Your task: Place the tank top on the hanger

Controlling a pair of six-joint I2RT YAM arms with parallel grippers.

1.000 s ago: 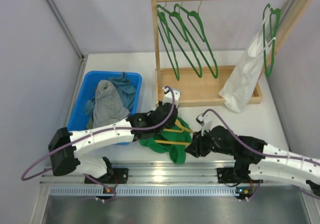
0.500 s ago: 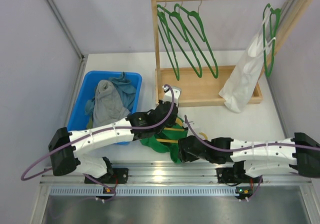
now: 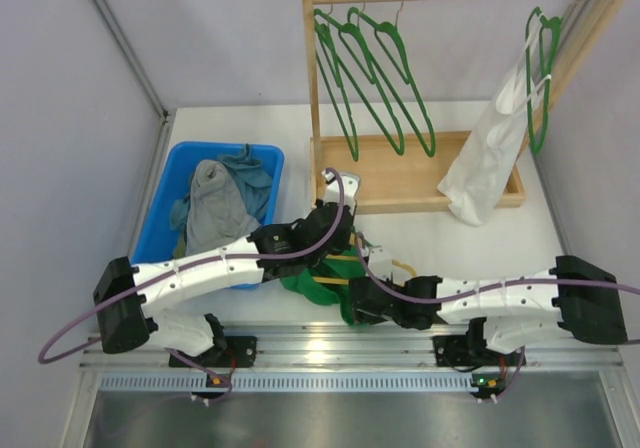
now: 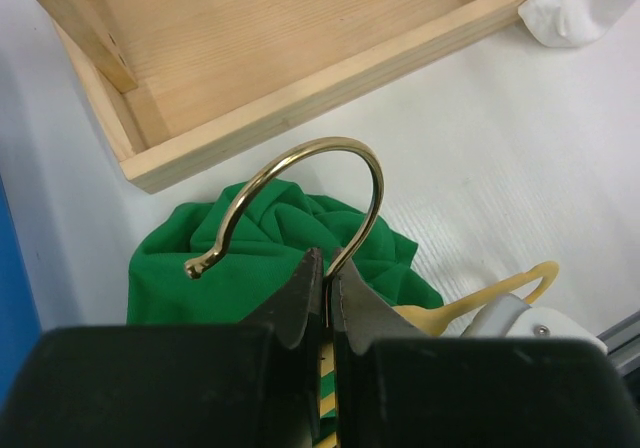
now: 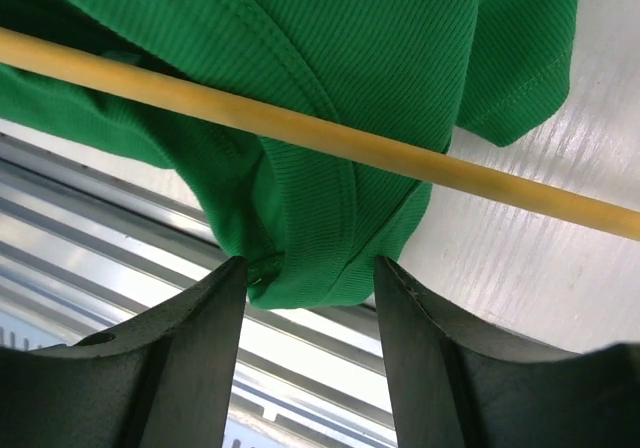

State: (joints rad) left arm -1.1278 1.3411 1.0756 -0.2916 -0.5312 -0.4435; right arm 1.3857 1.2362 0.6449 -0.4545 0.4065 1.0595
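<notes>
The bright green tank top [image 3: 300, 286] lies crumpled on the table in front of the arms, with the yellow hanger [image 3: 403, 266] lying across it. My left gripper [image 3: 335, 248] is shut on the base of the hanger's metal hook [image 4: 330, 140], its tips [image 4: 330, 268] pinching the wire above the green fabric [image 4: 250, 238]. My right gripper [image 3: 358, 303] lies low at the tank top's near edge. In the right wrist view it is open [image 5: 310, 268], its jaws straddling a hanging fold of the tank top [image 5: 330, 88] below the hanger's yellow bar [image 5: 300, 131].
A blue bin [image 3: 180, 163] at the left holds grey and teal clothes [image 3: 215, 208]. Behind stands a wooden rack with dark green hangers [image 3: 370, 78], a white garment [image 3: 490, 158] and a wooden tray base [image 4: 300, 78]. A metal rail [image 3: 330, 348] runs along the near edge.
My right arm has swung left and stretched low along the table's front, bringing its gripper to the tank top's near fold with wider jaws. The left gripper has kept its hold on the hook.
</notes>
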